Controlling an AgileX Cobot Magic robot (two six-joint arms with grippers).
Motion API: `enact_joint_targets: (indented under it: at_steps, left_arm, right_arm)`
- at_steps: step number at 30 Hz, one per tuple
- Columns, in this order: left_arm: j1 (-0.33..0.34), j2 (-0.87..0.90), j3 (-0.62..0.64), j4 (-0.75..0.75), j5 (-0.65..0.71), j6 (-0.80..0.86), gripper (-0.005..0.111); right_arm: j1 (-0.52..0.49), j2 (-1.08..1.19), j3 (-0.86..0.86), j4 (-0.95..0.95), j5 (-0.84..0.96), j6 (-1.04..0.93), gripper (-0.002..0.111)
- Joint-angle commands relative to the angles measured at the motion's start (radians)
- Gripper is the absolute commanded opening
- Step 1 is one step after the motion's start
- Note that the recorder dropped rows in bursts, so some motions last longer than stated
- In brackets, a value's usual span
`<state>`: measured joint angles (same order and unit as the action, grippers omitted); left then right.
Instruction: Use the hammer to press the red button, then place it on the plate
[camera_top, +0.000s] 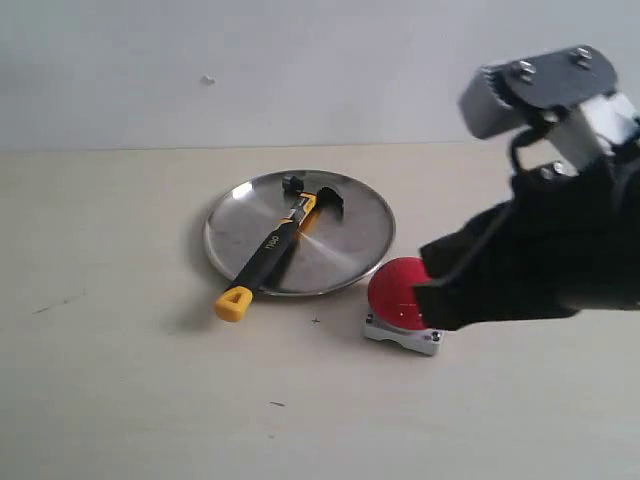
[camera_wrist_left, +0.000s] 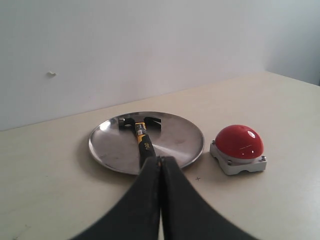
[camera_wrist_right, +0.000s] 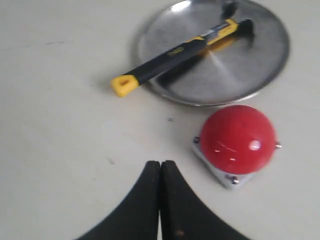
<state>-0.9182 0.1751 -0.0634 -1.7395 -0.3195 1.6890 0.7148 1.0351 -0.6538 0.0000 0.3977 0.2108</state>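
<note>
The hammer (camera_top: 275, 245) lies across the silver plate (camera_top: 350, 210), its dark head inside and its yellow handle end past the front-left rim. The red button (camera_top: 396, 290) on its grey base sits just right of the plate. My right gripper (camera_top: 432, 275) hangs above the button's right side, shut and empty; in the right wrist view the gripper (camera_wrist_right: 160, 164) sits short of the button (camera_wrist_right: 238, 137), hammer (camera_wrist_right: 172, 54) and plate (camera_wrist_right: 260, 60). The left gripper (camera_wrist_left: 160, 160) is shut with nothing in it, back from the plate (camera_wrist_left: 110, 145), hammer (camera_wrist_left: 144, 142) and button (camera_wrist_left: 239, 141); it is out of the exterior view.
The pale tabletop (camera_top: 120, 380) stretches to a plain wall (camera_top: 250, 70) behind. A few small dark marks (camera_top: 316, 321) dot the surface near the plate. The right arm's grey wrist housing (camera_top: 545, 90) stands high at the upper right.
</note>
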Motion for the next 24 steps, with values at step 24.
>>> enact_joint_targets:
  at_steps: [24]
  left_arm:
    - [0.001,-0.005,0.006,-0.005,0.003,0.001,0.000]
  right_arm:
    - [-0.927,-1.012,0.567,-0.057,-0.058,-0.120,0.000]
